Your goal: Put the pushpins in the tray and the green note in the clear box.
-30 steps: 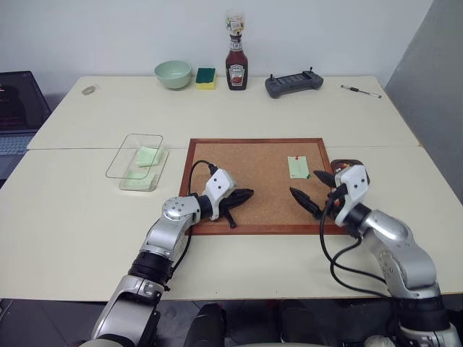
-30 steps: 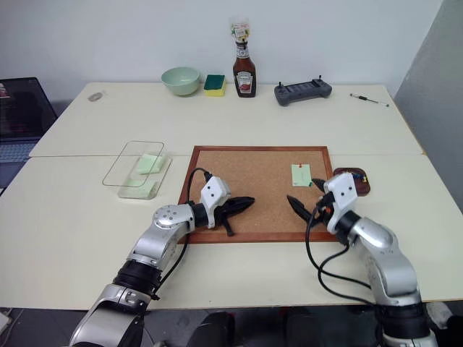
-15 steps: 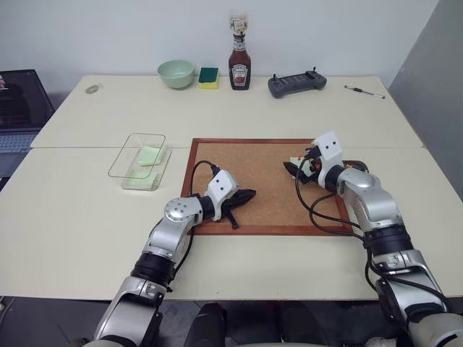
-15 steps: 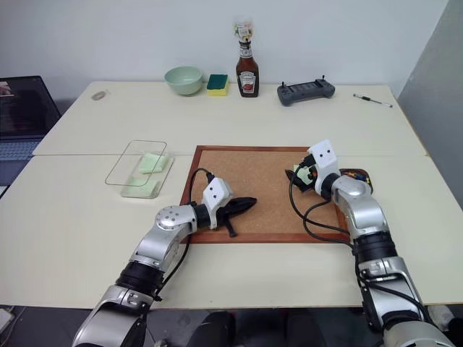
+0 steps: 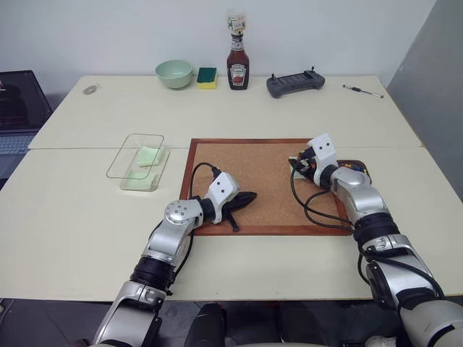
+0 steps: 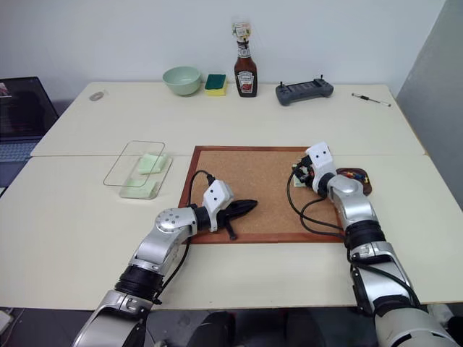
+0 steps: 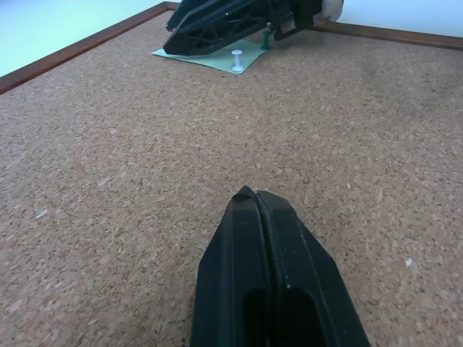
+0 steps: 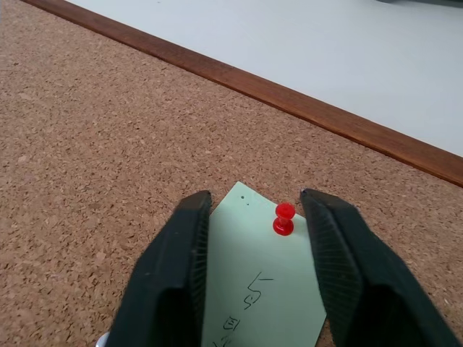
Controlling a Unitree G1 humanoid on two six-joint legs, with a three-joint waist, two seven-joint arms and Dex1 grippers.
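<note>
A pale green note (image 8: pixel 268 289) lies pinned at the right end of the corkboard (image 5: pixel 253 170). A red pushpin (image 8: pixel 283 218) stands in its top edge. A white pushpin (image 7: pixel 236 61) and a green pushpin (image 7: pixel 267 45) also stand in it. My right gripper (image 8: pixel 253 202) is low over the note, open, one finger on each side of the red pin and neither touching it. The brown tray (image 6: pixel 359 178) sits just right of the board, partly behind my right arm. My left gripper (image 5: pixel 249 195) rests shut on the board's front left. The clear box (image 5: pixel 135 160) stands left of the board with pale green paper inside.
Along the table's far edge stand a pale green bowl (image 5: pixel 173 74), a green-and-yellow sponge (image 5: pixel 206 76), a ketchup bottle (image 5: pixel 237 65), a dark controller (image 5: pixel 295 83) and a pen (image 5: pixel 362 91). A laptop (image 5: pixel 18 108) sits at the far left.
My right arm has reached from the board's front right corner to the note. Its wide-spread fingers have narrowed around the red pin. The left arm has stayed put.
</note>
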